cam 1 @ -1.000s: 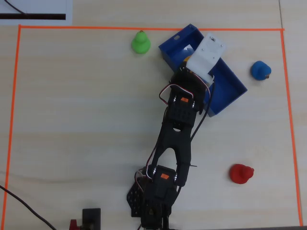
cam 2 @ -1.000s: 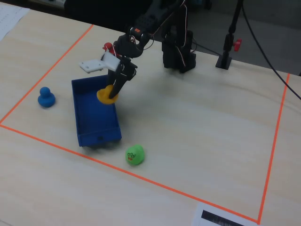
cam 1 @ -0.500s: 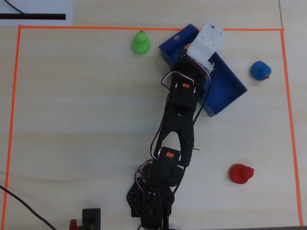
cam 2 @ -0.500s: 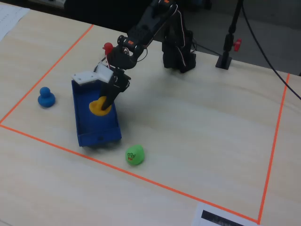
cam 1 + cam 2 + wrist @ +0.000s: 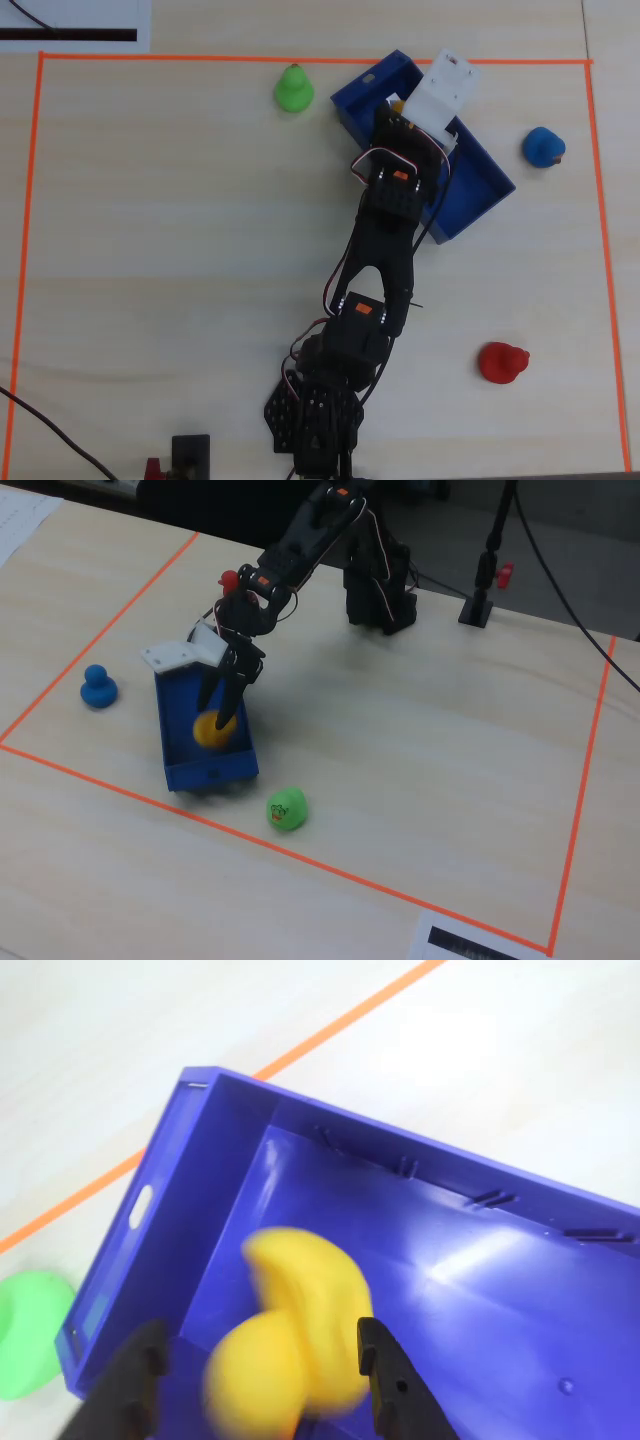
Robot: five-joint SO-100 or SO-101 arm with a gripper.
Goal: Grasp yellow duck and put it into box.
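The yellow duck, motion-blurred in the wrist view, hangs inside the box near its end wall, between fingers that look spread clear of it. Judged a release: open fully, then lift straight up without clipping the wall.
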